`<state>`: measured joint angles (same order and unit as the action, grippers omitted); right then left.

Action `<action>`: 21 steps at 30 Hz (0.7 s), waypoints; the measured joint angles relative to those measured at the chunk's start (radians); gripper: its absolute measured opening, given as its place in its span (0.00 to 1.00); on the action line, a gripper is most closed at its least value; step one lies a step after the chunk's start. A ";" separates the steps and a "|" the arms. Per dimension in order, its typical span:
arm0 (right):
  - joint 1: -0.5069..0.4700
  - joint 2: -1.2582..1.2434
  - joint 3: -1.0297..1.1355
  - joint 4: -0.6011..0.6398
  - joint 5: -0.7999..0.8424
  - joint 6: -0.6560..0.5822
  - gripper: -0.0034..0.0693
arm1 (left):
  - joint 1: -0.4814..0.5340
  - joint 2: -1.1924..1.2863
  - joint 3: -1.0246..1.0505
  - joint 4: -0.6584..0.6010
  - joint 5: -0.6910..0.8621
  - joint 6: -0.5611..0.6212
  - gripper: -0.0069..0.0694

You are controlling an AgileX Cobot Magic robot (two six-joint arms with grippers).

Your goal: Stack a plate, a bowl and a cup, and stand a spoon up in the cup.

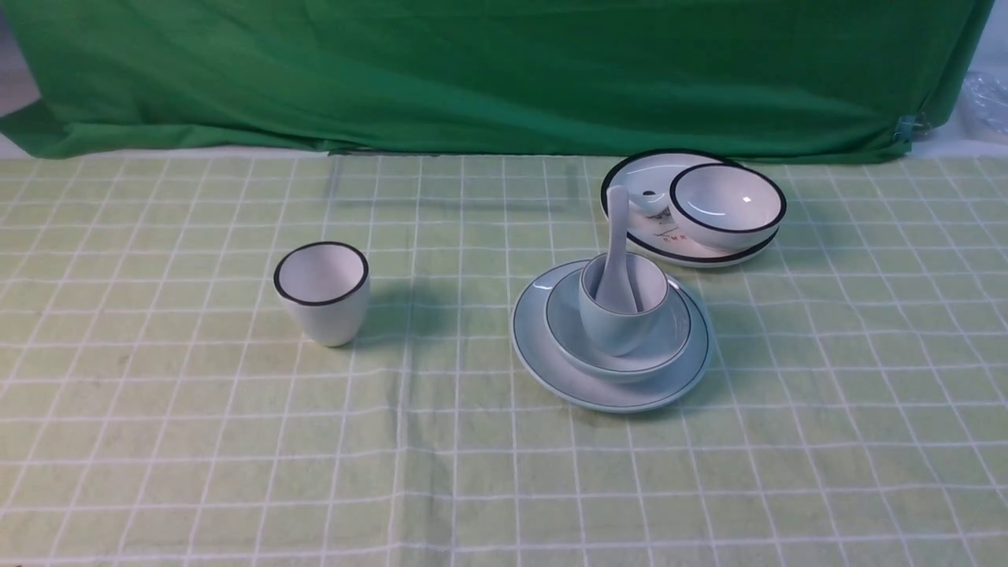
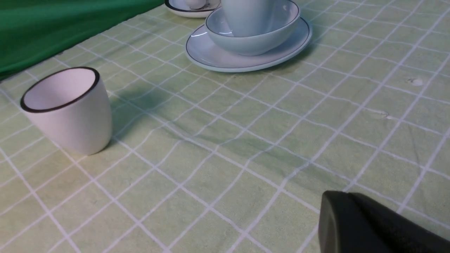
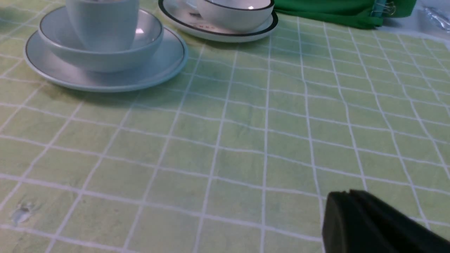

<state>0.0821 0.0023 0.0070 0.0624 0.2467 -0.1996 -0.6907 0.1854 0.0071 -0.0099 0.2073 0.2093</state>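
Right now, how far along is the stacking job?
Looks done: bowl sits on plate, cup in the bowl, spoon standing in the cup. Nothing in hand: left gripper and right gripper are shut, empty, clear of the stack. Nothing visibly left.

Pale blue plate, green-checked tablecloth

Plate's printed mark illegible
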 joint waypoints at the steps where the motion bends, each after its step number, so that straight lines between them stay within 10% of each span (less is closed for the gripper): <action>1: 0.000 0.000 0.000 0.000 0.000 0.000 0.08 | 0.000 0.000 0.000 0.001 0.000 0.000 0.10; 21: 0.000 0.000 0.000 0.002 0.000 0.000 0.14 | 0.008 -0.001 0.000 -0.008 -0.086 -0.002 0.10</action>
<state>0.0821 0.0023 0.0070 0.0647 0.2467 -0.1996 -0.6825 0.1842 0.0071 -0.0178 0.1208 0.2069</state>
